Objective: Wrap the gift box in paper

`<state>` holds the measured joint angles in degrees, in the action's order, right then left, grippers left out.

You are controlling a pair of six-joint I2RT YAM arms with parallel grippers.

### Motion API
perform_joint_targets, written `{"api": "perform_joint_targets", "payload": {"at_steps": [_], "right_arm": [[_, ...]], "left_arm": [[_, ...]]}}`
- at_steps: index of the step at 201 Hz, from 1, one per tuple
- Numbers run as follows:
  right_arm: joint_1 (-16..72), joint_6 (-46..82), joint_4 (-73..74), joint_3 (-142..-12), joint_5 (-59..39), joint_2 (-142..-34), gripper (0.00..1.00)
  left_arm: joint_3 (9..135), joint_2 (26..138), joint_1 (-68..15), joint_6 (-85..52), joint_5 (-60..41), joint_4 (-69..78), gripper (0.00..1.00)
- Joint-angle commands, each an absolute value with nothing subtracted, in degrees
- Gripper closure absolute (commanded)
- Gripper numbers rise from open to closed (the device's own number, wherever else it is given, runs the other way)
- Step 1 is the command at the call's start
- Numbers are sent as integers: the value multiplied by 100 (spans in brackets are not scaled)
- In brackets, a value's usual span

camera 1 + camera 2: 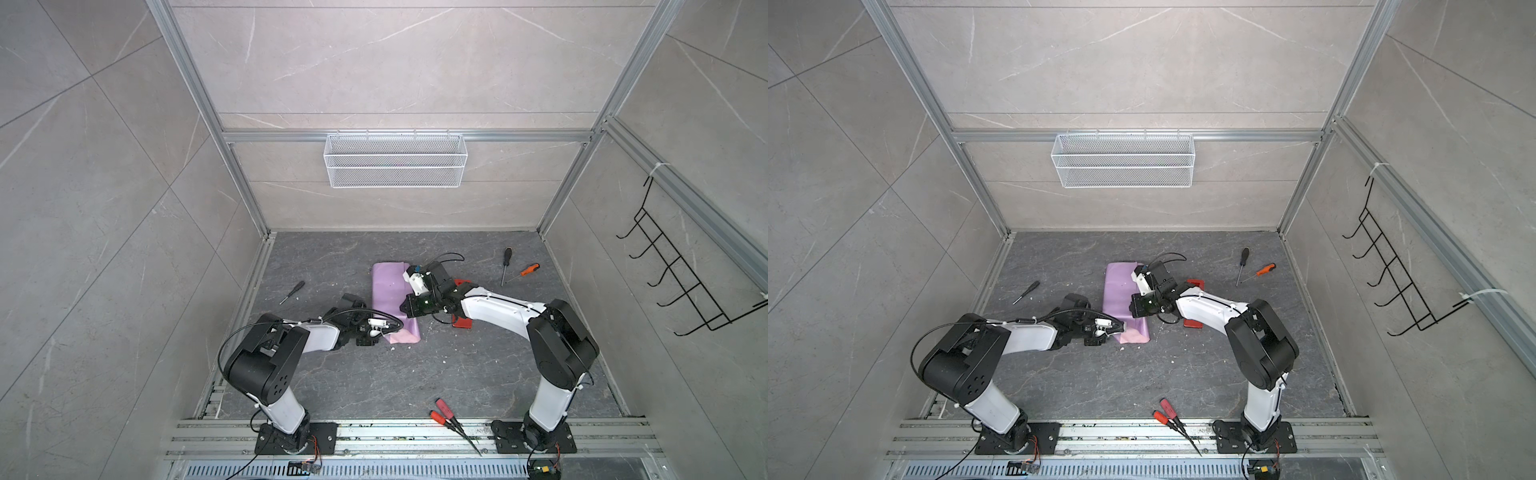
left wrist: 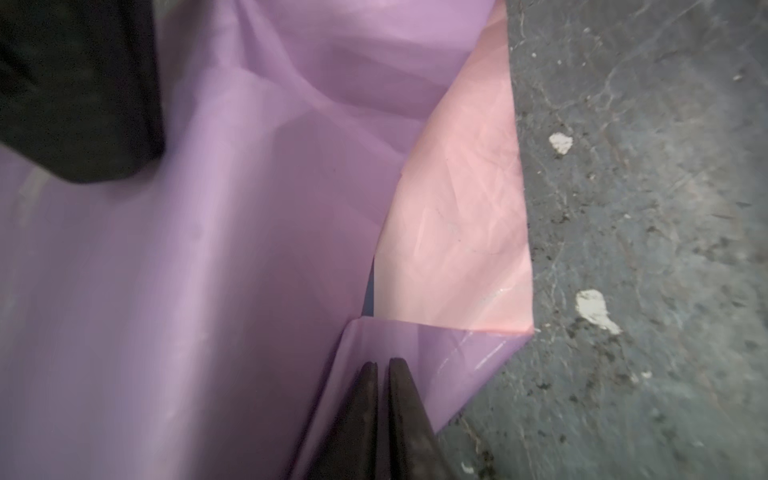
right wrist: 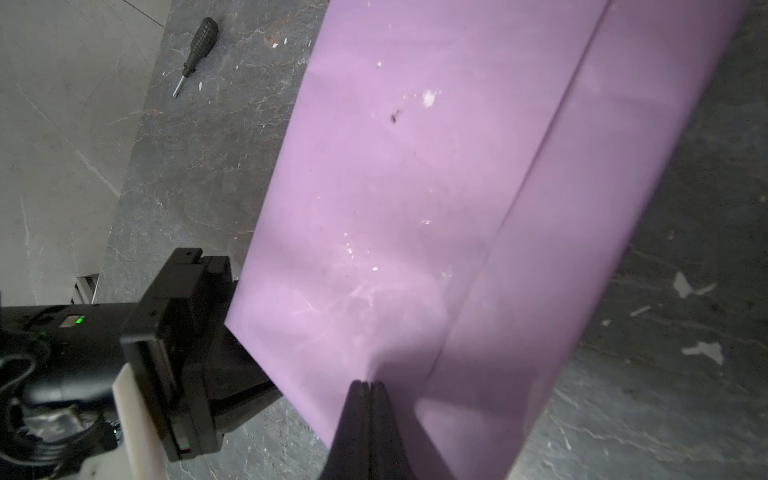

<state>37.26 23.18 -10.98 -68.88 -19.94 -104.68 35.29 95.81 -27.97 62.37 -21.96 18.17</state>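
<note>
Your left gripper (image 2: 383,368): jaws near-closed, pinching lilac fold of paper (image 2: 208,270); your right gripper (image 3: 368,385): jaws fully together, tips on paper.

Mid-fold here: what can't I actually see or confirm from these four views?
- The gift box: in no view; the paper may cover it.
- The left gripper: whether it pinches the paper. In the left wrist view its own fingers cover the contact.
- The right gripper: shut, but its contact with the paper is shadowed and blurred in the right wrist view.
- The red object: its middle is hidden under the right arm in both top views.
</note>
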Motion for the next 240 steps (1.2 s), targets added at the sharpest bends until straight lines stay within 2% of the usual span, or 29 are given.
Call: {"api": "perform_joint_targets", "payload": {"at_steps": [1,43,102,155,198,240], "right_arm": [[3771,2374,-1728,-6658,-2030,-10767,100],[3771,2386,-1702,-6672,-2043,-10829,100],[3769,2276,-1926,-6766,-2039,-10676,100],[3598,2466,-2023,-6618,-1941,-9541,99],[3568,2626,-1748,-5497,-1595,-8867,100],[3560,3262,-411,-4177,-1406,-8842,100]], "left_arm": [[3500,9672,-2926,5682,-1537,2806,90],[3270,9798,-3187,5695,-1027,3319,97],[3122,9566,-3199,5728,-900,2784,99],[3254,9508,-3156,5836,-1088,2127,99],[3403,9561,-3076,5669,-1229,1815,98],[3432,9597,-3067,5664,-1285,1740,98]]}}
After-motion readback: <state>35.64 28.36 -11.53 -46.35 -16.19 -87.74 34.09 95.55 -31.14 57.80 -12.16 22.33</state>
